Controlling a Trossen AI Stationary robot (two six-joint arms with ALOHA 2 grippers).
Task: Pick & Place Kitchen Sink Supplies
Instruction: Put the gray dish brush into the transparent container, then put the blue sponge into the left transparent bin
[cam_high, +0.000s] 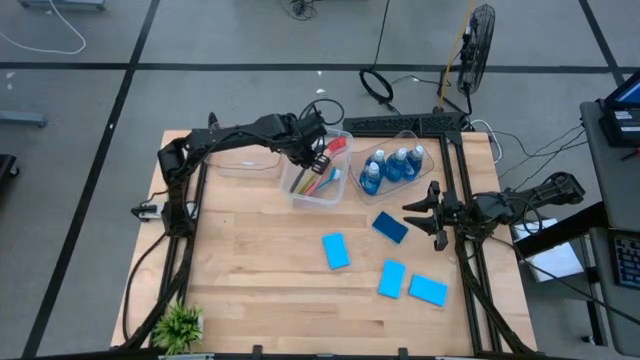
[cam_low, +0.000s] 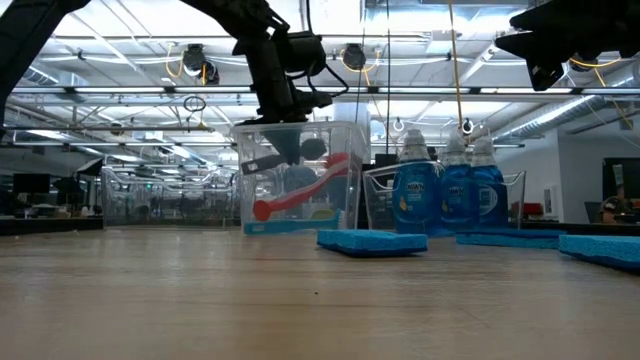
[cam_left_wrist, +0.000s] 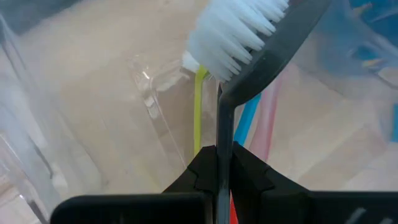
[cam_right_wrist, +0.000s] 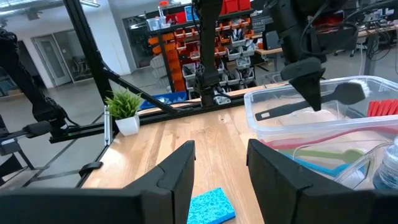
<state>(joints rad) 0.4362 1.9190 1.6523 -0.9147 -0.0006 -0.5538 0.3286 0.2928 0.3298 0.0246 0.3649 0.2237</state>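
Note:
My left gripper (cam_high: 318, 158) is shut on a grey brush (cam_right_wrist: 311, 104) with white bristles (cam_left_wrist: 233, 28), inside the top of the middle clear bin (cam_high: 318, 172). Red (cam_low: 300, 195), yellow (cam_left_wrist: 199, 112) and blue brushes lie in that bin below it. Several bottles of blue liquid (cam_high: 390, 165) stand in the bin to its right. Several blue sponges (cam_high: 336, 250) lie flat on the table. My right gripper (cam_high: 432, 210) waits open near the right edge, holding nothing. My left gripper pinches the grey brush's handle (cam_left_wrist: 222, 158) between its two fingers, about midway along the brush. The fingers (cam_right_wrist: 309, 84) come from above, slanting down, and lie across the handle. The brush hangs nearly level below the bin's rim, its head (cam_right_wrist: 351, 92) slightly higher.
Another clear bin (cam_high: 245, 158) stands left of the middle one. A small green plant (cam_high: 180, 325) sits at the near left corner. Sponges lie at the table's middle (cam_high: 390, 227) and near right (cam_high: 428, 290). Bare wood spreads over the near left half.

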